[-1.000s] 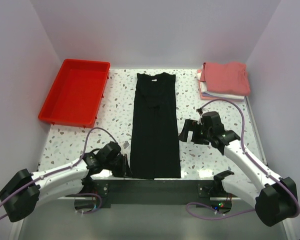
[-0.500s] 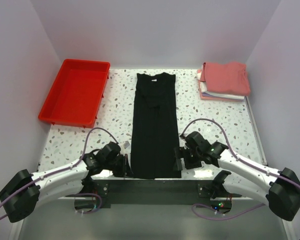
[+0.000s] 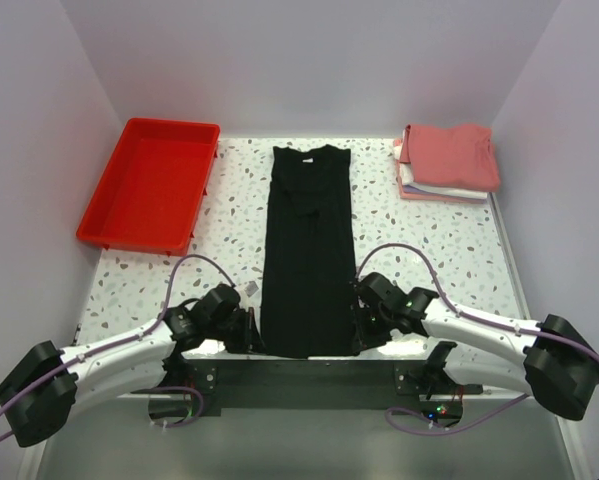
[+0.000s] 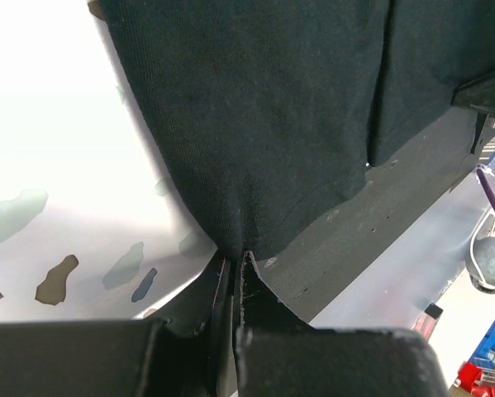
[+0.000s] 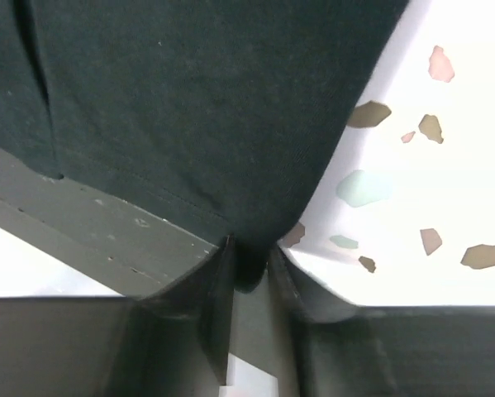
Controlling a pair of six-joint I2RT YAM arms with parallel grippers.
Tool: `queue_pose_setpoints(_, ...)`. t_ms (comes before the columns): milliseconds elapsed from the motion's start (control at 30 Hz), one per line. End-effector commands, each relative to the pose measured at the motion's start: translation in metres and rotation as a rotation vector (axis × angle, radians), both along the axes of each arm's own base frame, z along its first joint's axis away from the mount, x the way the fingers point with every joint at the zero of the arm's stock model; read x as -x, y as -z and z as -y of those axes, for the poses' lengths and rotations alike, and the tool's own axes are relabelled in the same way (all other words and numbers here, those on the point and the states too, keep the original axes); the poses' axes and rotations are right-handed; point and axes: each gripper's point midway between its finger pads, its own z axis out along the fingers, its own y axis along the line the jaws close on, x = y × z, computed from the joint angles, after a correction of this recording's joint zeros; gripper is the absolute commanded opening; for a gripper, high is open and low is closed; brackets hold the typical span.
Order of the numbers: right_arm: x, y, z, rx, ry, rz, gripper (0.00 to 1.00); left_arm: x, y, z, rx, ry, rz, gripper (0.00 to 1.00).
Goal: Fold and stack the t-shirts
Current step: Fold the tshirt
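One black t-shirt (image 3: 309,250) lies flat down the middle of the speckled worktop (image 3: 429,240). It is folded lengthwise into a long narrow strip, with the sleeves turned in. Its neck is at the far end and its hem is at the near edge, where the cloth overlaps the dark strip along the front of the worktop. The fabric is plain, matte and mostly smooth, with a lengthwise fold edge showing in both wrist views.

At the near left corner of the hem, the left hand (image 3: 247,330) has its fingers pressed together on a small pinch of the black cloth. The right hand (image 3: 359,325) is at the near right corner, its fingers pinching a bunched bit of the hem between them.

Well apart, in the far right corner, sits a stack of folded t-shirts (image 3: 447,160), with a salmon-red one on top and white and pale pink layers under it. A red tray (image 3: 151,182) sits at the far left.
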Motion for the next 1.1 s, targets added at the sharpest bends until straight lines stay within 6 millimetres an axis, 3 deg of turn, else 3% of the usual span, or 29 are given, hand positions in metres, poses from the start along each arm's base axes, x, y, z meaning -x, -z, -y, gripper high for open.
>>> queue_pose_setpoints(0,-0.006,0.0,-0.003,-0.006,0.037,0.02,0.16,-0.007,-0.011,0.008,0.041,0.007,0.048,0.0)
queue_pose_setpoints(100,-0.003,-0.002,-0.009,-0.047,0.021,0.01,0.0,-0.005,-0.023,0.018,0.117,0.047,0.063,0.0)
queue_pose_setpoints(200,-0.001,-0.012,-0.018,-0.118,0.017,0.017,0.0,0.0,-0.031,0.02,0.154,0.065,0.062,0.0)
queue_pose_setpoints(433,0.034,-0.03,-0.016,-0.206,-0.033,-0.088,0.0,0.022,-0.035,0.001,0.117,0.072,0.002,0.0)
queue_pose_setpoints(467,0.042,-0.037,-0.019,-0.236,-0.061,-0.118,0.0,0.023,-0.039,0.001,0.127,0.068,-0.004,0.0)
queue_pose_setpoints(567,0.04,-0.056,-0.021,-0.257,-0.1,-0.085,0.0,0.028,-0.055,0.0,0.161,0.077,-0.002,0.0)
queue_pose_setpoints(600,0.035,-0.066,-0.022,-0.256,-0.108,-0.053,0.0,0.027,-0.061,-0.002,0.153,0.069,0.006,0.0)
queue_pose_setpoints(767,0.0,-0.065,-0.023,-0.168,-0.081,0.093,0.0,0.002,-0.077,0.01,0.174,0.043,0.12,0.0)
queue_pose_setpoints(800,-0.015,-0.071,-0.024,-0.147,-0.053,0.152,0.0,-0.011,-0.087,0.018,0.203,0.022,0.171,0.0)
queue_pose_setpoints(867,-0.034,-0.071,-0.026,-0.117,-0.02,0.203,0.0,-0.028,-0.086,0.028,0.192,0.003,0.209,0.0)
queue_pose_setpoints(900,-0.047,-0.077,-0.029,-0.122,0.006,0.242,0.0,-0.042,-0.1,0.039,0.238,-0.007,0.267,0.0)
queue_pose_setpoints(967,-0.068,-0.079,-0.027,-0.119,0.063,0.271,0.0,-0.062,-0.108,0.053,0.226,0.01,0.329,0.0)
queue_pose_setpoints(1067,-0.107,-0.096,-0.028,-0.19,0.185,0.365,0.0,-0.093,-0.104,0.058,0.136,-0.011,0.384,0.0)
